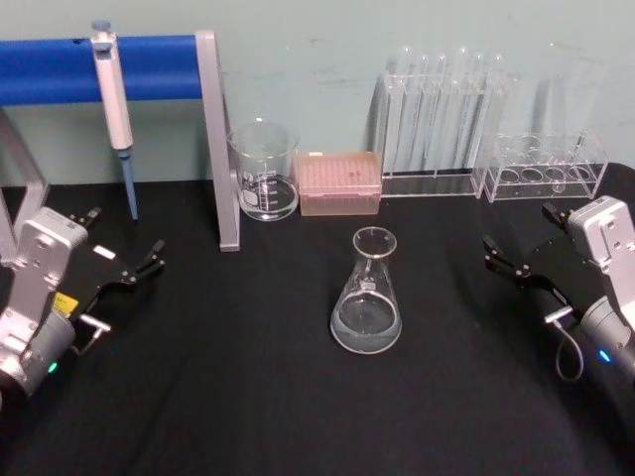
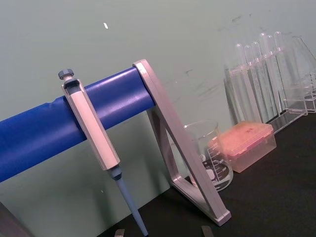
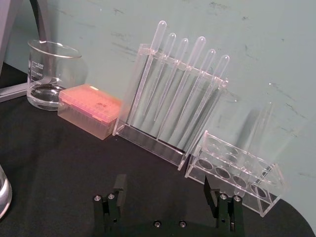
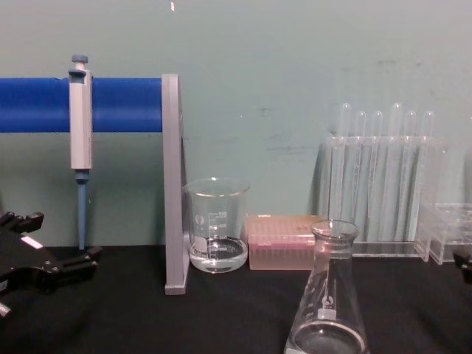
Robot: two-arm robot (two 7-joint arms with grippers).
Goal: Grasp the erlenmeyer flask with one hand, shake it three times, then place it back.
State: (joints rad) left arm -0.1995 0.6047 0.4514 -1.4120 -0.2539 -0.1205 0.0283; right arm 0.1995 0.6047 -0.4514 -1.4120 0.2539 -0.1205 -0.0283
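The erlenmeyer flask (image 1: 365,297) stands upright in the middle of the black table, a little clear liquid in its wide base. In the chest view the flask (image 4: 326,310) rises from the lower edge, a white label on its sloping side. My left gripper (image 1: 127,230) hovers open at the table's left side, well away from the flask; its fingers (image 4: 74,267) enter the chest view from the left. Over at the right side my right gripper (image 1: 521,233) is open too, and the right wrist view shows this gripper (image 3: 164,190) with its fingers spread and nothing between them.
Behind the flask stand a glass beaker (image 1: 264,171), a pink tip box (image 1: 339,183), a rack of test tubes (image 1: 442,129) and a lower clear rack (image 1: 546,169). A pipette (image 1: 114,99) hangs on a blue bar stand (image 1: 216,139) at the back left.
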